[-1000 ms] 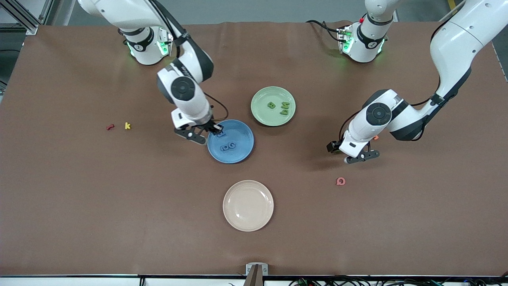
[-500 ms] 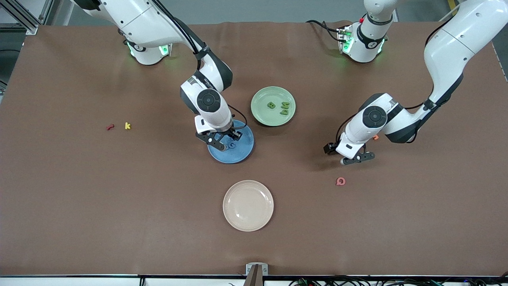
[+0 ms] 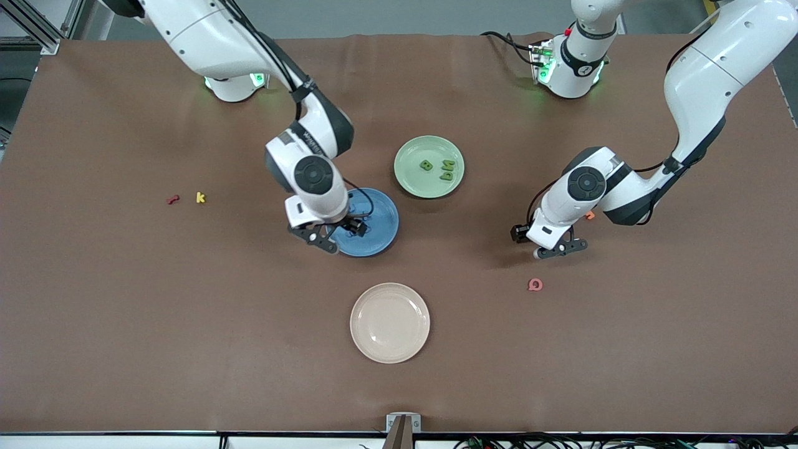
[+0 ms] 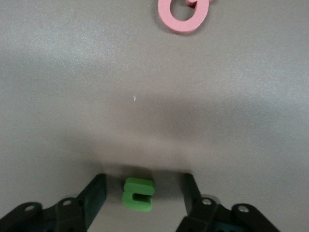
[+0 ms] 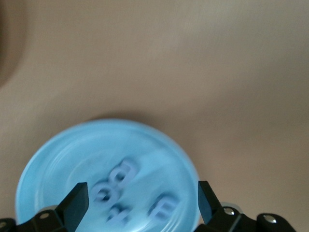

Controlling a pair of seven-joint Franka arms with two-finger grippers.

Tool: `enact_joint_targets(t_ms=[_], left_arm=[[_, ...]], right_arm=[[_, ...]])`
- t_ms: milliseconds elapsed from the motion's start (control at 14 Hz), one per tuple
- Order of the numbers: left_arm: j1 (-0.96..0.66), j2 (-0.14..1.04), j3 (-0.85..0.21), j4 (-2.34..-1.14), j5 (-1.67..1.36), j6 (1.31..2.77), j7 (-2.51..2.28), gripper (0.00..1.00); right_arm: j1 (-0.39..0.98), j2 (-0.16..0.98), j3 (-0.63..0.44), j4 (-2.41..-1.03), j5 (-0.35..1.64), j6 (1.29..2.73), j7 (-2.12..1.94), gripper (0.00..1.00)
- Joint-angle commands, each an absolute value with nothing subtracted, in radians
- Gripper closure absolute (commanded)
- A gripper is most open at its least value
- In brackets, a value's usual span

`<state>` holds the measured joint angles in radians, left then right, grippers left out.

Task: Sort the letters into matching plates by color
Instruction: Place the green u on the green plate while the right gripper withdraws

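Observation:
My left gripper (image 3: pixel 559 248) is open low over the table toward the left arm's end. In the left wrist view it (image 4: pixel 142 193) straddles a green letter (image 4: pixel 138 194) lying on the table between the fingers, untouched. My right gripper (image 3: pixel 340 234) is open and empty over the blue plate (image 3: pixel 383 215). The right wrist view shows that gripper (image 5: pixel 141 200) above the blue plate (image 5: pixel 48 154), which holds several blue letters (image 5: pixel 118 176). The pale green plate (image 3: pixel 414 149) holds green letters (image 3: pixel 426 165) and lies farther from the front camera than the blue plate.
A cream plate (image 3: pixel 389 322) lies nearest the front camera. A pink letter (image 3: pixel 535 285) lies near the left gripper, and also shows in the left wrist view (image 4: pixel 185 14). An orange letter (image 3: pixel 590 216) sits by the left arm. Red (image 3: pixel 173 199) and yellow (image 3: pixel 200 197) letters lie toward the right arm's end.
The right gripper has moved over the blue plate, from its farther edge toward the edge nearer the front camera. The left gripper has shifted slightly and stays low.

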<state>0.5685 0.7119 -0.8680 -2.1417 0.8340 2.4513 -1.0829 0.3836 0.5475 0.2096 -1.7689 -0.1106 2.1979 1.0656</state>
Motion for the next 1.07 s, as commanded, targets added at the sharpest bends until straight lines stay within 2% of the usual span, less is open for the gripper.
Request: enact_joint_targets(t_ms=[0, 214, 286, 643, 786, 1000], left_arm=[[0.563, 0.716, -0.859, -2.143, 0.857, 2.462, -1.095, 0.61], [0.563, 0.715, -0.859, -2.141, 0.857, 2.462, -1.103, 0.8], [0.563, 0.715, -0.859, -2.141, 0.857, 2.462, -1.104, 0.83], [0.56, 0.703, -0.868, -2.137, 0.85, 2.453, -1.126, 0.84], [0.557, 0.698, -0.909, -2.137, 0.845, 2.438, -1.163, 0.84], [0.558, 0.686, -1.007, -2.132, 0.839, 2.366, -1.265, 0.84]], right_arm=[[0.278, 0.483, 0.225, -1.77, -0.126, 2.11, 0.866, 0.0], [0.175, 0.424, 0.225, -1.727, -0.126, 1.94, 0.649, 0.0], [0.145, 0.408, 0.225, -1.701, -0.126, 1.88, 0.593, 0.0], [-0.009, 0.292, 0.225, -1.681, -0.124, 1.706, 0.316, 0.0], [-0.078, 0.247, 0.227, -1.657, -0.117, 1.622, 0.22, 0.0], [-0.139, 0.239, 0.227, -1.542, -0.112, 1.475, 0.144, 0.0]])
